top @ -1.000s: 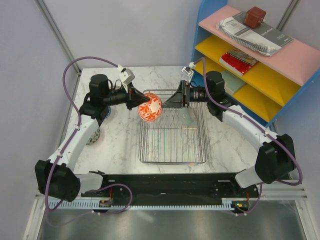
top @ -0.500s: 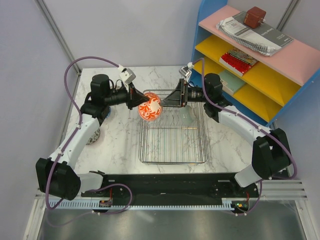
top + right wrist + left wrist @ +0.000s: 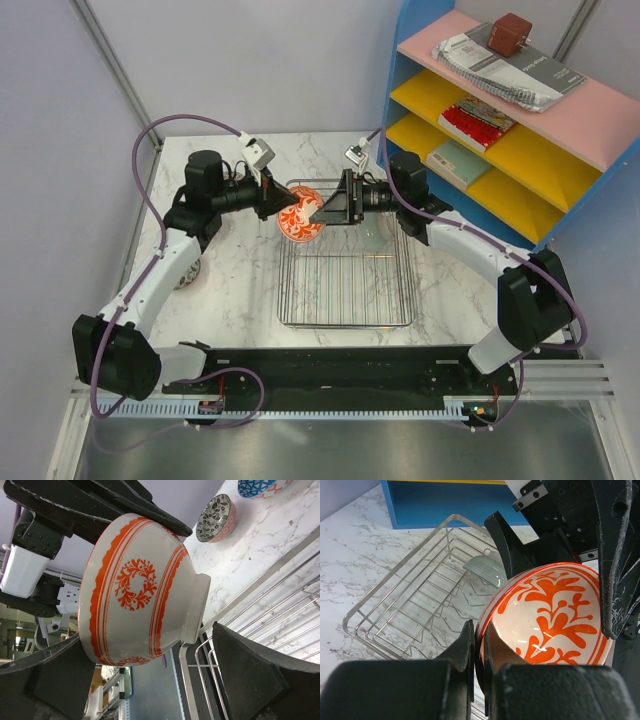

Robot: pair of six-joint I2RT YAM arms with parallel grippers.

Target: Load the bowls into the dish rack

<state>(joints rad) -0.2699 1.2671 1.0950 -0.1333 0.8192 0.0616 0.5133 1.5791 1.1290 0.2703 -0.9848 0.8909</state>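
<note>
The left fingers (image 3: 455, 655) are pinched tight on the rim of the orange bowl (image 3: 300, 214) and hold it in the air. It hangs over the far left corner of the rack (image 3: 345, 300), clear of the wires. The bowl is roughly upright. Its white inside, with the orange leaf pattern, faces up. Its foot points the other way, down toward the rack.

The right fingers (image 3: 250, 680) are spread as wide as they go. They have come in from the opposite side, so one stands on each side of the bowl. From the right wrist view, the nearer finger is just beside the bowl's foot, with a sliver of gap between them. The other finger sits low against the bowl's broad side, and I cannot tell whether it touches. They are not closed on anything.

The rack sits in the middle of the bench (image 3: 240, 290), its long side running away from the arms. The teal bowl (image 3: 487, 569) is in it, tilted among the wires toward the far end, just beyond the orange bowl as the left wrist sees it.

Outside the rack, on the marble to its left, two more bowls stand upright and a little apart. One is the grey bowl (image 3: 215, 517), leaf-patterned inside and reddish outside. The other is the blue bowl (image 3: 260, 486), cut off by the edge of the right wrist view.
</note>
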